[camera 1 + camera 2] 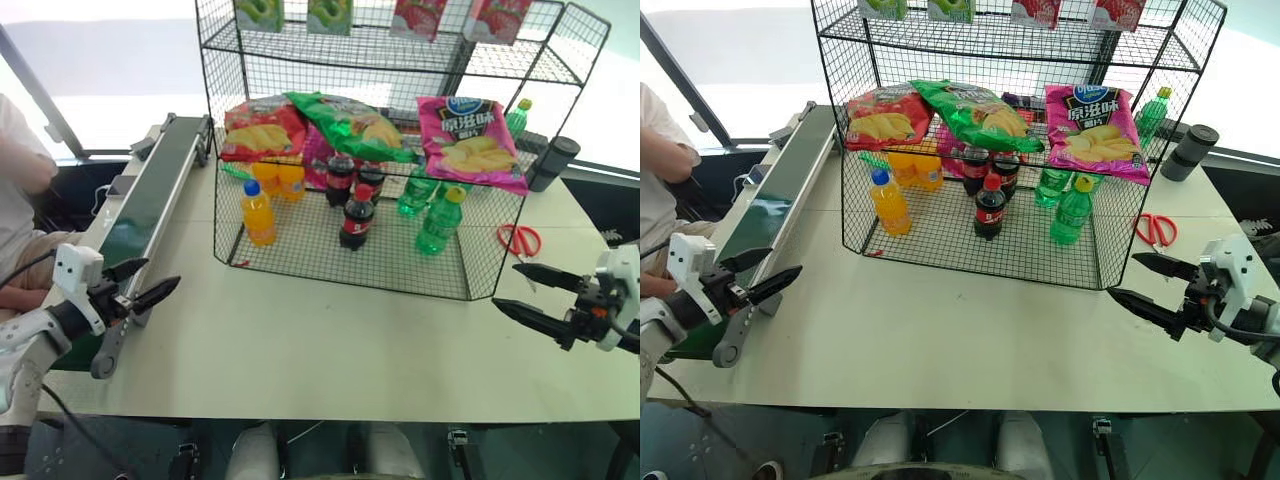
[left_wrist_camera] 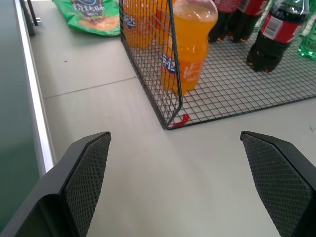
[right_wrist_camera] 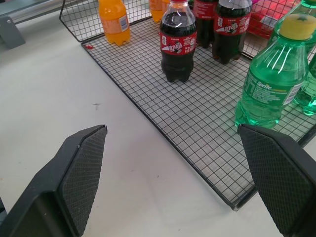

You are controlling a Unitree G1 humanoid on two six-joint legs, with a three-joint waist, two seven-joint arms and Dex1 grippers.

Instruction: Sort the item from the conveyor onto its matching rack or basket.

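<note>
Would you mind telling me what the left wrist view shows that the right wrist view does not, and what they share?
Left wrist view: the conveyor along one edge and a green crisp bag lying on the table.

Right wrist view: green Sprite bottles on the rack's bottom tier.

Both: the black wire rack, an orange soda bottle, cola bottles, the pale table, and that arm's own open fingers.

Three crisp bags; three orange bottles, three cola bottles, one scissors
</note>
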